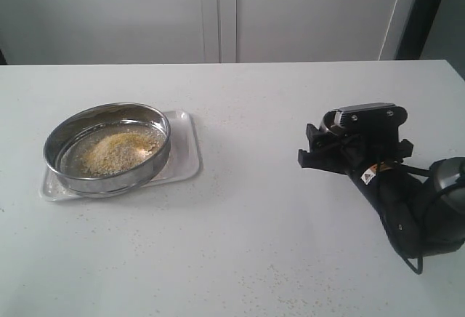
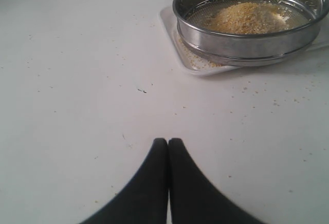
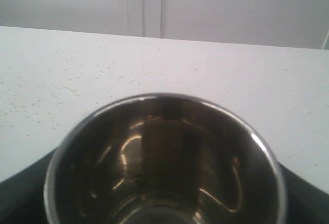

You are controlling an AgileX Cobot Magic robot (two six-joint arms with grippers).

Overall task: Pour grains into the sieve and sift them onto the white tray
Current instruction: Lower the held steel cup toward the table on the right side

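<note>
Sitting on the white tray [image 1: 185,161] at the left of the tabletop [image 1: 254,222], the sieve [image 1: 109,175] is shown holding the grains [image 1: 116,151]. It lies ahead of the nearer left gripper [image 2: 168,141], whose jaws are pressed together, empty. A steel cup [image 3: 164,157] is pinched by the right gripper [image 1: 327,142], well apart.

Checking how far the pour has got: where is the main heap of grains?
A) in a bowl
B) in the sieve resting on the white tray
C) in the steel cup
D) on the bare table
B: the grains lie heaped on the mesh of the sieve, which sits on the white tray; the steel cup looks empty.
</note>
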